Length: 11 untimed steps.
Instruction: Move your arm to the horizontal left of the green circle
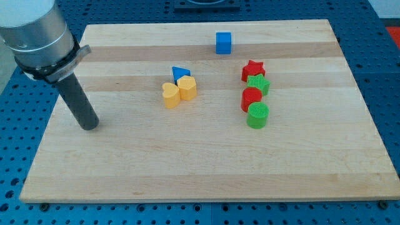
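The green circle (257,115) stands right of the board's middle, lowest in a column of blocks. Above it, touching, is a red circle (251,97), then a green star (258,84) and a red star (253,69). My tip (90,124) rests on the board far to the view's left of the green circle, at nearly the same height, slightly lower. The rod runs up to the grey arm at the top left. The tip touches no block.
A yellow heart (170,95) and a yellow hexagon (187,88) sit together at the centre, with a blue triangle (180,72) just above them. A blue cube (224,42) stands near the top edge. The wooden board (206,175) lies on a blue pegged table.
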### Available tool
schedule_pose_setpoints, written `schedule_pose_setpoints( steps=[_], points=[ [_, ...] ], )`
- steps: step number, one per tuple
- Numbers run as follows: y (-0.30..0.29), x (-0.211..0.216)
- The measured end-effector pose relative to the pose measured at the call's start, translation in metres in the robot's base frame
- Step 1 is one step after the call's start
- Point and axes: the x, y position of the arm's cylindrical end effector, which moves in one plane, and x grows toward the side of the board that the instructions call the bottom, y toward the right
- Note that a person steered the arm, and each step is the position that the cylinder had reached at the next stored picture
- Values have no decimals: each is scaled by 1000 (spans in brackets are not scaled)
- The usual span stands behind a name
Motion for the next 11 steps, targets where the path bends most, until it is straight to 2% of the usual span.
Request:
schedule_pose_setpoints(
  steps=[1, 3, 5, 7, 11],
  points=[
    [62, 6],
    [112, -12],
    [113, -29],
    [164, -29],
    [170, -16]
  ],
)
